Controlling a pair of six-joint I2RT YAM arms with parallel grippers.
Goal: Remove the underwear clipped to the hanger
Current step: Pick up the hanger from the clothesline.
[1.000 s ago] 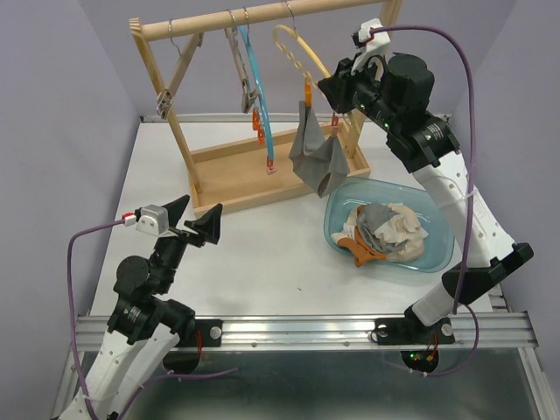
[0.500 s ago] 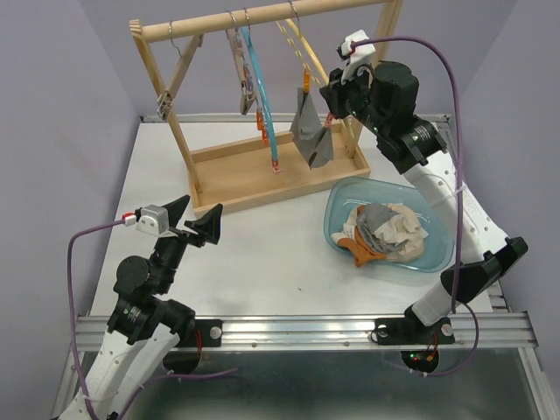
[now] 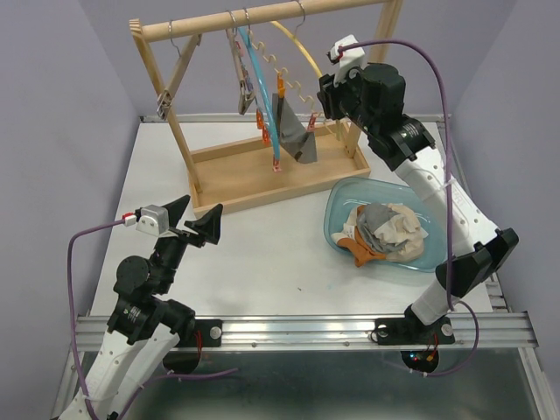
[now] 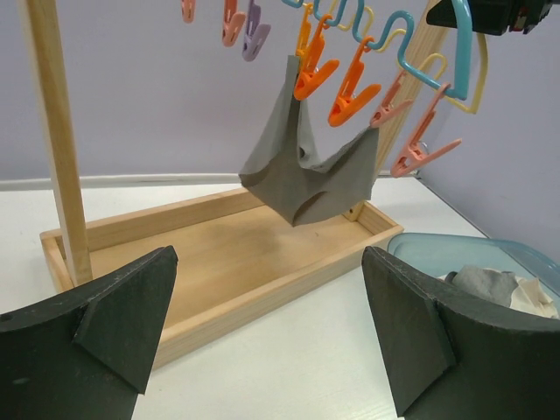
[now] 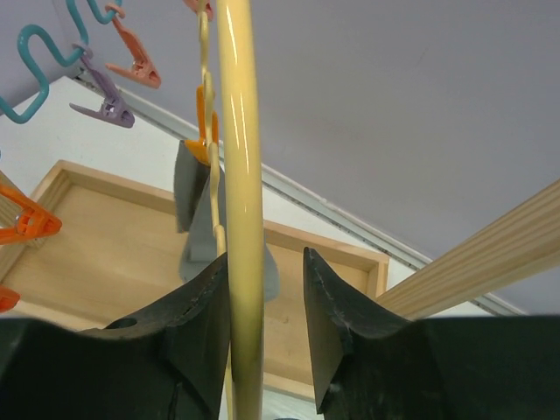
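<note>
Right hand (image 5: pixel 265 262) stands parted astride yellow hanger (image 5: pixel 238 131), unclamped. Grey underwear (image 4: pixel 306 175) hangs clipped. Left hand (image 4: pixel 269 258) wide open.

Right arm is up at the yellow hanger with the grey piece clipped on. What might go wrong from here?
1. The right hand straddles the bar of the yellow hanger, not the cloth; pulling there could swing or unhook the hanger.
2. The grey underwear hangs over the wooden tray, not the blue tub; once unclipped it may drop into the tray.
</note>
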